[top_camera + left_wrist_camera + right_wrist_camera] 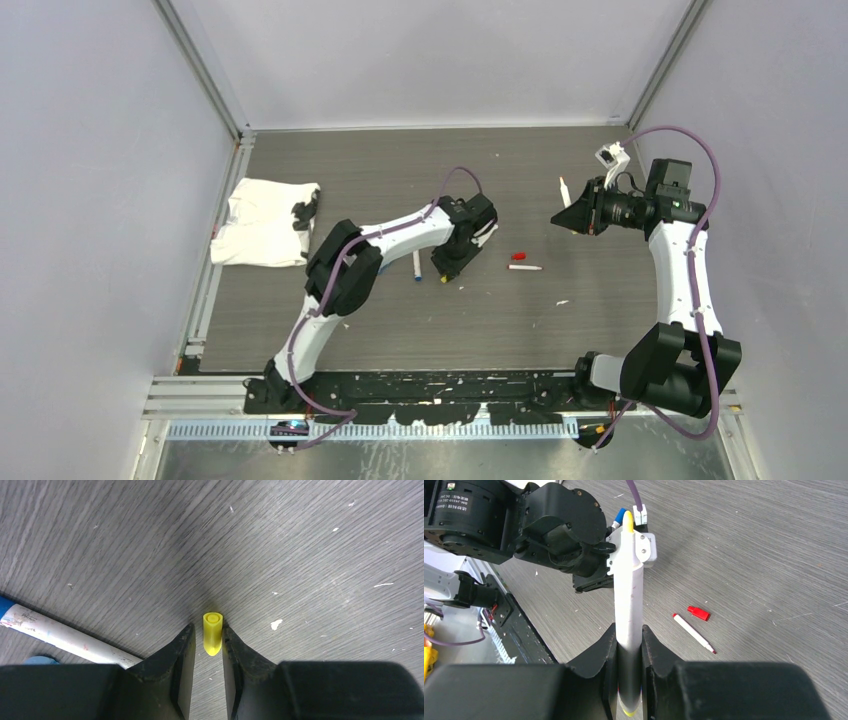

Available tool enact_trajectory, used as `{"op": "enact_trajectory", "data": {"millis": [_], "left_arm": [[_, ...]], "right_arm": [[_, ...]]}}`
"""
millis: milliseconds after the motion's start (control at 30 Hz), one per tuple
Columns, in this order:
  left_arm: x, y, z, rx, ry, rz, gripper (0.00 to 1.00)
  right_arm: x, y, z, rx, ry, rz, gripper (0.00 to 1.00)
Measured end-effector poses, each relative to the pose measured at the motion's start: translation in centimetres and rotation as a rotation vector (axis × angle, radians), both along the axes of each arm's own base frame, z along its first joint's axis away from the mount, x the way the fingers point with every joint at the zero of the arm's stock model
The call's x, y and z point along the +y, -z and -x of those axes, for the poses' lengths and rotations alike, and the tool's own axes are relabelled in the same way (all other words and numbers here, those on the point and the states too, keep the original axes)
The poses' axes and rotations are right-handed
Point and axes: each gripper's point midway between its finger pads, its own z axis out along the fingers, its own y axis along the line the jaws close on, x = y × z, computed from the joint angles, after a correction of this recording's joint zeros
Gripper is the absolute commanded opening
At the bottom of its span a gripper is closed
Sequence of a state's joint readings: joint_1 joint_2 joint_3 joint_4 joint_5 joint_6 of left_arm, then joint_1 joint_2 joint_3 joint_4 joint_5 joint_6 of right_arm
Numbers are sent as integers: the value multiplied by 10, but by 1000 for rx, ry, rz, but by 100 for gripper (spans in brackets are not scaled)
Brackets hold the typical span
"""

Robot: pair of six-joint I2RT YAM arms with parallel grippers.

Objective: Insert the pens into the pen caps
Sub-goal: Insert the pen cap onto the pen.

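Note:
A yellow pen cap (212, 632) lies on the table between my left gripper's (207, 627) fingertips. It touches the right finger, and a small gap shows on the left side, so the jaws stand narrowly open. A white pen with a blue end (65, 636) lies just left of that gripper, also seen from above (417, 265). My right gripper (629, 630) is shut on a white pen with a yellow tip (629, 595), raised over the right of the table (564, 190). A red cap (698, 612) and a red-tipped pen (693, 633) lie on the table between the arms.
A white cloth (262, 222) with small dark pieces on it lies at the far left. A blue piece (40, 659) peeks out beside the left finger. The left arm's wrist (589, 575) is well away from the held pen's tip. Grey walls enclose the table.

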State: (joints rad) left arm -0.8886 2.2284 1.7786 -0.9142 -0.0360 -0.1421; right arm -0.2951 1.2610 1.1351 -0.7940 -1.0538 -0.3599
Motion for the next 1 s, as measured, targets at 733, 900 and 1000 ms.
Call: {"op": "enact_trajectory", "data": {"millis": [733, 900, 1000], "left_arm": [[4, -2, -1, 56, 23, -6, 1], [22, -6, 6, -9, -37, 67, 1], [38, -18, 13, -59, -100, 139, 1]], "right_arm": [[27, 3, 9, 3, -98, -9, 2], [59, 6, 25, -5, -210, -17, 2], [73, 6, 36, -25, -264, -27, 2]]}}
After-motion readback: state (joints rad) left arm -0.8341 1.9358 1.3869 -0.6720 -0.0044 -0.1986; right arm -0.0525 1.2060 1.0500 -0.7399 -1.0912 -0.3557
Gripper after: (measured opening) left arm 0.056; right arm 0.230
